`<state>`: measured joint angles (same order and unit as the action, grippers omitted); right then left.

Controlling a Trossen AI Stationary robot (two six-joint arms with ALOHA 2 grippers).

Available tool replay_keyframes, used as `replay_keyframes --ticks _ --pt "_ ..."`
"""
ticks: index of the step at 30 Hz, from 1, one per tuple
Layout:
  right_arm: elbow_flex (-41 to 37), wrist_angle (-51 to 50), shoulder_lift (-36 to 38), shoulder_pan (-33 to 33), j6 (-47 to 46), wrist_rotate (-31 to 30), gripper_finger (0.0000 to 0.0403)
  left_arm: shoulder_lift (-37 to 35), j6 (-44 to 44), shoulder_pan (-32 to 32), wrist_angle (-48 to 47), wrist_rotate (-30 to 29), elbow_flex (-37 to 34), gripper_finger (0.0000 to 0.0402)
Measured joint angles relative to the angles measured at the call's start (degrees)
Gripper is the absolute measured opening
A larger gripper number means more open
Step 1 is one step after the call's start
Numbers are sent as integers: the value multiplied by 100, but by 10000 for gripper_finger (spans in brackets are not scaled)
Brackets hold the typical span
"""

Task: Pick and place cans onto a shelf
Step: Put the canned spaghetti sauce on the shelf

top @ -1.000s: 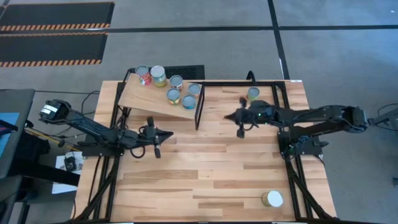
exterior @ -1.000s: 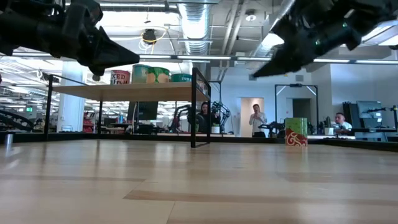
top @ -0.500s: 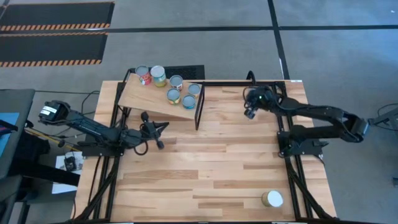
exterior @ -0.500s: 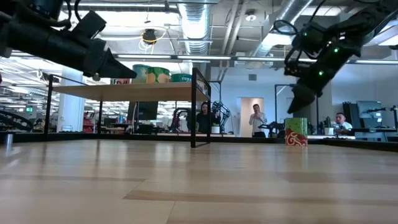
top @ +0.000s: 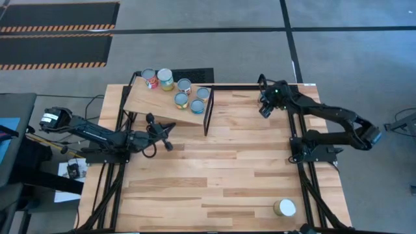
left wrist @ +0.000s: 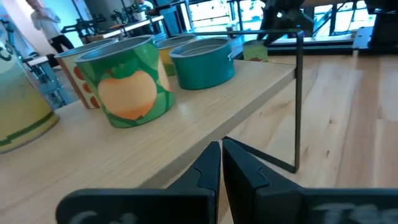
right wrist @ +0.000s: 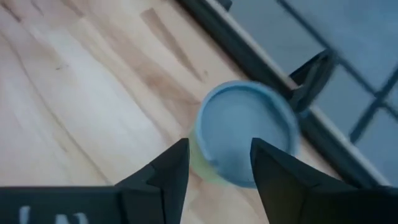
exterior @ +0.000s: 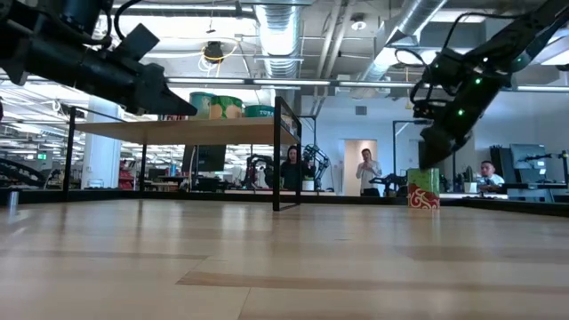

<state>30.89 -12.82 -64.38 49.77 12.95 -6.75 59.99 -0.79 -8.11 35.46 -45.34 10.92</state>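
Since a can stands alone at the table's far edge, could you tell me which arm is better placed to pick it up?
The right. The right gripper is open directly above that can, while the left gripper is shut beside the shelf across the table.

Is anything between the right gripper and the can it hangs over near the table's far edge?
Nothing visible: the right gripper is open directly above the can, with the black frame rail close behind it and bare tabletop on the other sides.

Around my table (top: 214,169), an open-plan robotics lab: bare ceiling ducts (exterior: 276,36), more arm rigs (exterior: 311,164), people at desks (exterior: 484,173).
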Motion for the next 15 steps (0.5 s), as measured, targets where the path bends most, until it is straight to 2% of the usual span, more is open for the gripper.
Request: replay_keyframes --ticks 2,9,15 --pt "0 24 -158 81 2 239 185 1 -8 32 0 -3 0 9" --pt "17 299 -478 137 355 182 163 0 -65 132 -2 -9 0 9" --pt "291 -219 -490 30 409 208 83 0 -134 132 -2 -7 0 9"
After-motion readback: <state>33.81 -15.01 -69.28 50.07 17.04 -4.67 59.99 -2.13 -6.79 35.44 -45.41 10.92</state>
